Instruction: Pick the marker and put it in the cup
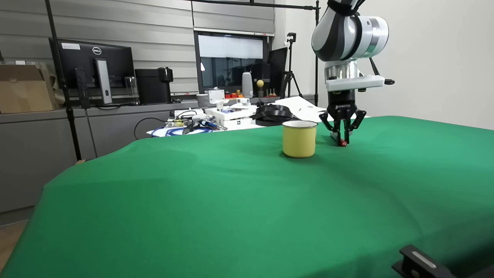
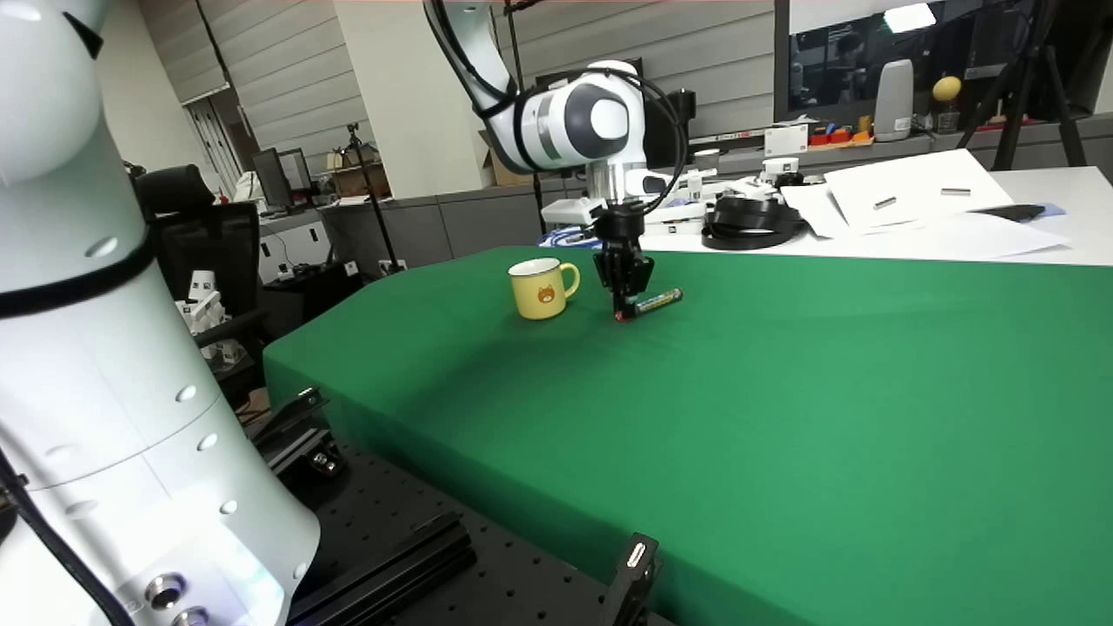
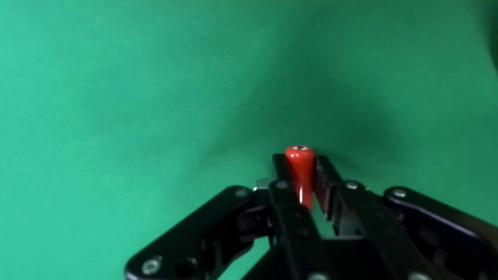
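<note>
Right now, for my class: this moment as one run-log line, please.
gripper: closed on marker at red end | marker: on cloth, outside cup | cup: upright

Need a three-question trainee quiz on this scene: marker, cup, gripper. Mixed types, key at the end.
1. Multiple choice: what colour is the end of the marker that sits between the jaws of the gripper? a) blue b) red c) white
2. Short answer: in an exterior view, what decorates the side of the cup?
3. True or false: the marker is inside the cup.

Key:
1. b
2. A brown animal face
3. False; the marker is outside the cup, at the gripper.
</note>
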Controlling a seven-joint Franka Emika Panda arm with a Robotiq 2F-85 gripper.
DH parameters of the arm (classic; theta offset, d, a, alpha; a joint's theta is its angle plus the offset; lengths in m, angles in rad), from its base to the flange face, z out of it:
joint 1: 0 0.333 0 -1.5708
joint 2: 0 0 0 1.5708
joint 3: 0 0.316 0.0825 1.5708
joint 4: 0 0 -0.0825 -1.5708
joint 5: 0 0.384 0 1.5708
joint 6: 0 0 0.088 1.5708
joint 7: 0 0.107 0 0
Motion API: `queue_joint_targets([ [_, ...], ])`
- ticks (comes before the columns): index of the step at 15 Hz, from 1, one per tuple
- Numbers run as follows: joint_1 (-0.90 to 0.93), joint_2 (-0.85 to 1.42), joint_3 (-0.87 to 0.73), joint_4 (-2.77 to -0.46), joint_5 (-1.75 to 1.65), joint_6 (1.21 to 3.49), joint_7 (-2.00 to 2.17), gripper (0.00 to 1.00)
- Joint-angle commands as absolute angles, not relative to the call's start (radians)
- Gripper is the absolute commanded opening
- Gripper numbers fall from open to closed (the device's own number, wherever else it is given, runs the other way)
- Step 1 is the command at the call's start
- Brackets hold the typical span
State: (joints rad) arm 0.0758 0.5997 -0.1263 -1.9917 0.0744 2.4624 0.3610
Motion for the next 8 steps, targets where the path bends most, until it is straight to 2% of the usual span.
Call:
queue_joint_targets([
  [1,0.093,0.605,-0.154,-1.953,0.057,2.430,0.453,0.05],
  [8,0.072,0.595,-0.158,-1.782,0.090,2.141,0.597,0.05],
])
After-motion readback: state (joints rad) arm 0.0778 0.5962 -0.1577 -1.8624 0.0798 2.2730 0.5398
